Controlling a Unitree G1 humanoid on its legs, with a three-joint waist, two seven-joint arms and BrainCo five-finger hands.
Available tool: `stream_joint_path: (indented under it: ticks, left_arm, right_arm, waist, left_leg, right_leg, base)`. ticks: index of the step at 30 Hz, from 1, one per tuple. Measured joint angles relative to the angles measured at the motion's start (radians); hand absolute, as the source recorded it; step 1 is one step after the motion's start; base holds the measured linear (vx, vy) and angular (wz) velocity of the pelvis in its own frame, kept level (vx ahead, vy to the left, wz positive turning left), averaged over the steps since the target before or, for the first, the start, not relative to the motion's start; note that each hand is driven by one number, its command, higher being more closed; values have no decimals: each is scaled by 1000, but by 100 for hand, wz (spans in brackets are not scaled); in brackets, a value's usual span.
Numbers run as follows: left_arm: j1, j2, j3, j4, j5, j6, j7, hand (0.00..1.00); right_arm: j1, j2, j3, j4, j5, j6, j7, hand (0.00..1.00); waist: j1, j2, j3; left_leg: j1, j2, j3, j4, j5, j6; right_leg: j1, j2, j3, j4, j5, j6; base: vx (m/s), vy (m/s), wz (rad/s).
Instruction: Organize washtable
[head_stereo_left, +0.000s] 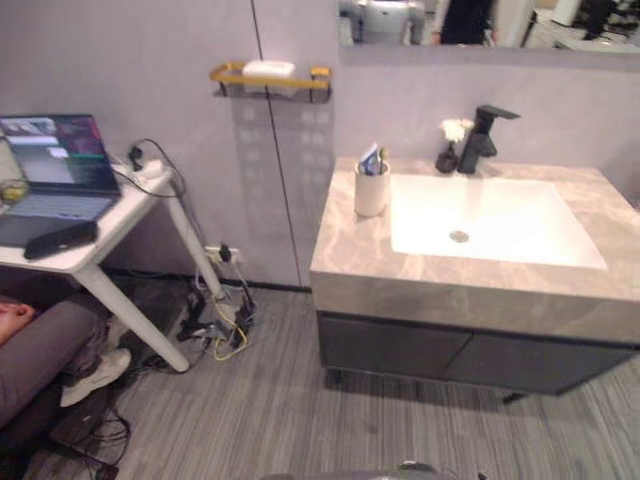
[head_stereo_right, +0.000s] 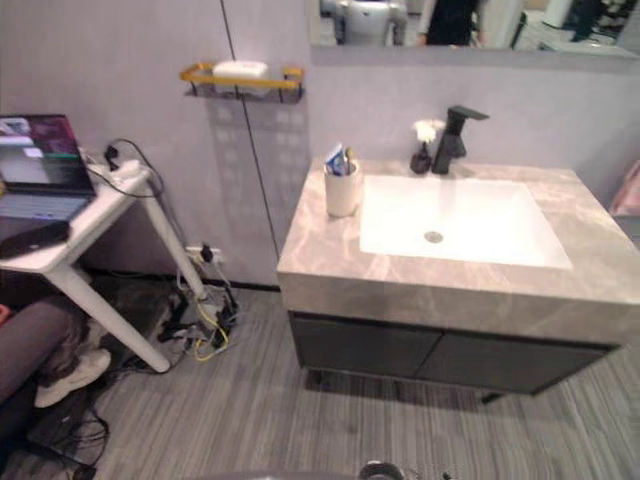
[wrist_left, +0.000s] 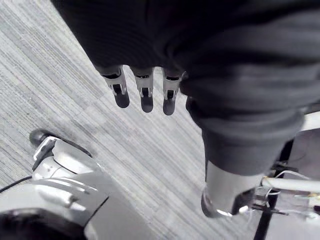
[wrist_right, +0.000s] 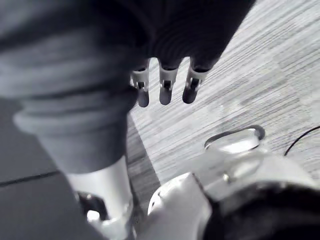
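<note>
The counter (head_stereo_left: 450, 285) looks like veined grey stone, smooth and faintly glossy; its basin (head_stereo_left: 490, 215) is glossy white. The faucet (head_stereo_left: 478, 140) is matt black, the wall shelf (head_stereo_left: 225, 74) brass-coloured metal.

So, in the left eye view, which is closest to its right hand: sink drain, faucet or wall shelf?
Right hand hangs low over the floor, so likely:
1. Sink drain, middle of the basin.
2. Faucet, behind it.
3. Wall shelf, up left.
</note>
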Motion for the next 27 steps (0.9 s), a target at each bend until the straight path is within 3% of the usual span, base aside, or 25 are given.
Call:
stream_joint_path:
  ticks: [3,4,5,6,7,9,12,13,15,16,17,18,19,21,23,24,25,26,27]
  left_arm:
    - [-36,58,-70,27,21,2,1,0]
    - [-56,65,-79,40,28,2,0,0]
    - [-82,57,-85,50,37,0,2,0]
    - [-91,54,-85,50,40,-1,1,0]
    - [-100,53,-83,59,49,4,0,0]
    - [-93,49,-76,58,55,4,0,0]
    - [-82,53,-60,79,53,5,0,0]
    - [-83,58,-56,87,51,10,0,0]
    - [-92,46,-44,94,42,13,-2,0]
    - [-87,37,-43,97,37,11,-2,0]
    - [-88,37,-43,102,36,10,-3,0]
    - [-90,33,-43,110,33,12,-2,0]
    - [-80,31,-39,117,26,11,-2,0]
    - [-67,32,-33,115,20,10,-3,0]
    - [-63,39,-25,116,20,7,-3,0]
    - [-63,41,-22,116,20,3,-3,0]
    - [-63,44,-20,116,21,-1,-3,0]
    - [-65,41,-21,112,24,-1,-1,0]
    - [-65,41,-21,112,25,-1,-1,0]
  right_arm:
    - [13,32,-12,20,12,6,-9,0]
    - [21,36,-17,21,18,8,-13,0]
    - [1,19,-35,11,35,11,-12,0]
    - [-3,15,-43,12,39,19,-13,0]
    - [2,17,-47,15,46,19,-14,0]
    - [-3,4,-47,24,45,19,-22,0]
    - [-27,-34,-27,56,-11,19,-15,0]
    - [-59,-44,2,58,-30,19,-10,0]
    - [-109,-55,56,58,-62,17,8,0]
    - [-127,-75,102,57,-77,18,9,0]
    - [-140,-81,118,58,-87,19,12,0]
    - [-140,-81,120,58,-93,21,25,0]
    - [-134,-81,129,59,-98,21,29,0]
    - [-131,-83,155,58,-98,19,32,0]
    - [-114,-80,156,59,-96,16,40,0]
    - [-112,-79,156,64,-95,18,41,0]
    - [-103,-80,155,64,-93,18,43,0]
    - [-97,-83,153,65,-85,18,48,0]
    - [-97,-83,153,67,-85,18,48,0]
  waist:
    - [-2,-41,15]
    - [-2,-25,16]
    - [3,-2,24]
    - [2,1,32]
    - [-5,12,39]
    - [-1,13,34]
    - [26,-2,6]
    - [36,-19,-15]
    - [69,-3,-20]
    - [81,7,-43]
    - [79,11,-38]
    - [61,10,-25]
    - [56,20,-28]
    - [54,14,-27]
    - [54,1,-24]
    - [54,-6,-22]
    - [50,-20,-17]
    - [54,-26,-11]
    - [56,-27,-9]
  left_leg:
    - [-28,-61,75,4,1,39]
    - [-44,-72,98,-11,15,82]
    - [-68,-75,165,-27,35,144]
    - [-70,-80,194,-27,39,152]
    - [-68,-84,238,-28,48,176]
    - [-59,-87,337,-39,59,198]
    - [-68,-67,509,-46,73,203]
    - [-95,-29,606,-13,72,204]
    - [-107,44,735,5,81,187]
    - [-112,84,824,-1,95,164]
    - [-105,102,857,9,99,158]
    - [-78,145,903,34,106,146]
    - [-43,203,930,87,115,132]
    - [-7,296,925,206,144,123]
    - [-30,367,802,360,169,146]
    - [-41,362,753,393,164,150]
    - [-84,311,619,438,141,137]
    - [-134,210,451,434,113,92]
    - [-138,191,426,425,109,86]
  right_leg:
    - [-27,-30,80,-67,103,29]
    - [-44,-31,103,-129,167,41]
    - [-78,-40,85,-59,154,13]
    - [-117,-54,54,96,89,-21]
    - [-139,-89,-13,350,-3,-48]
    - [-50,-174,-197,548,-68,-108]
    - [108,-272,-392,457,-91,-121]
    - [140,-285,-450,330,-108,-79]
    - [116,-195,-473,144,-122,-44]
    - [110,-126,-437,12,-131,8]
    - [103,-119,-428,-5,-135,31]
    - [96,-87,-396,-17,-111,23]
    - [111,-34,-342,-56,-99,1]
    - [130,34,-241,-83,-92,-34]
    - [150,85,-126,-98,-85,-73]
    - [150,92,-87,-98,-82,-85]
    - [150,101,-9,-103,-76,-97]
    - [149,114,97,-118,-63,-117]
    - [149,118,122,-121,-61,-118]
  base:
    - [-230,243,-69]
    - [-321,274,-89]
    - [-272,223,-85]
    - [-221,204,-101]
    - [-191,193,-98]
    - [-148,132,-122]
    - [-202,39,-196]
    - [-299,-126,-281]
    - [-283,-232,-264]
    - [-192,-258,-188]
    - [-180,-313,-188]
    - [-139,-373,-154]
    - [-119,-369,-153]
    - [-77,-328,-168]
    - [-37,-245,-177]
    - [18,-167,-180]
    - [28,-139,-209]
    - [18,-60,-200]
    - [27,19,-227]
